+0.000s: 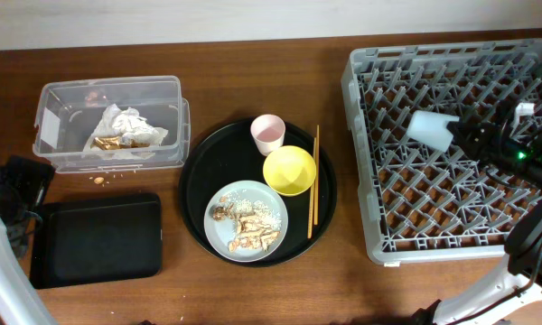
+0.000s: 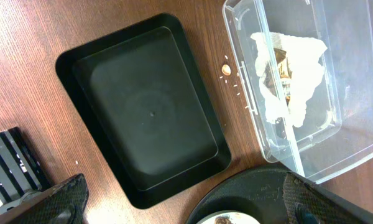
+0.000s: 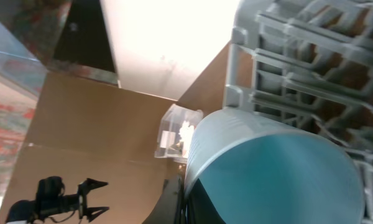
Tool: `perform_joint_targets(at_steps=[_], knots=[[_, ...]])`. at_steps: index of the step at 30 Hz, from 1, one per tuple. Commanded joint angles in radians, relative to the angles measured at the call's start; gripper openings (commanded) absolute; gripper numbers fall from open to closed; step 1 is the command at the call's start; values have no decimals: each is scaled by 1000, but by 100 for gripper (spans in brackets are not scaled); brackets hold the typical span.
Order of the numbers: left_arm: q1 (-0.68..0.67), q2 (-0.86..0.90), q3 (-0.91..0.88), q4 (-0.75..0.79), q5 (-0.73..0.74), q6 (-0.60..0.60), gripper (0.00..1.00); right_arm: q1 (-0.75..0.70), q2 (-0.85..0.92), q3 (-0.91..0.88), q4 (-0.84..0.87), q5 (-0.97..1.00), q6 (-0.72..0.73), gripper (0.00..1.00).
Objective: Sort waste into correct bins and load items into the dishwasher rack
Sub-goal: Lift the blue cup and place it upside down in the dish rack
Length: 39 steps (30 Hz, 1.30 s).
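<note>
Grey rack (image 1: 357, 162) fills the surface's right edge. At the front left corner, the black tray (image 1: 99, 239) sits under the left gripper (image 2: 183, 193), jaws gaping wide, empty. Over the rack's far side, the right gripper (image 1: 465, 135), jaws clamped on the light-blue cup (image 1: 431, 128).

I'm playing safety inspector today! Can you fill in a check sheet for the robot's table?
Surface: brown wooden table; a few crumbs beside the clear tub.
Job's things: napkin in the clear tub; black rectangular tray empty; pink cup, yellow bowl, chopsticks and plate with food scraps on the round tray.
Clutter: nothing seen.
End effectors: left end effector open, empty; right end effector holds the light-blue cup over the rack.
Cables: dark cable at the left end effector.
Surroundings: pale wall.
</note>
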Motion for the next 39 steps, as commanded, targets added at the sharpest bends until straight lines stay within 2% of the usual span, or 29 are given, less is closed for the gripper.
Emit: perform_joint_targets(at_steps=[1,3,8,17,18,20,24,28,31,33,34,39], knots=[[5,0,6,2,-7,15,99,30,4,-5,-3,-66,9,4],[5,0,6,2,-7,15,99,43,4,-5,7,-32,9,4],[5,0,6,2,-7,15,99,48,6,-7,-11,212,9,4],[5,0,6,2,-7,15,99,36,6,-7,-17,216,9,4],[5,0,6,2,-7,15,99,34,6,-7,-23,220,10,6],[5,0,6,2,-7,15,99,28,6,-6,-36,223,10,16],[5,0,6,2,-7,15,99,-6,3,-3,-66,237,18,17],[5,0,6,2,-7,15,99,-62,-19,20,-82,352,88,18],[5,0,6,2,-7,15,99,-104,-54,71,-160,354,88,24],[5,0,6,2,-7,15,99,-126,-100,121,-221,374,90,33],[5,0,6,2,-7,15,99,-132,-122,143,-248,389,96,35],[5,0,6,2,-7,15,99,-123,-248,218,-293,493,175,36]])
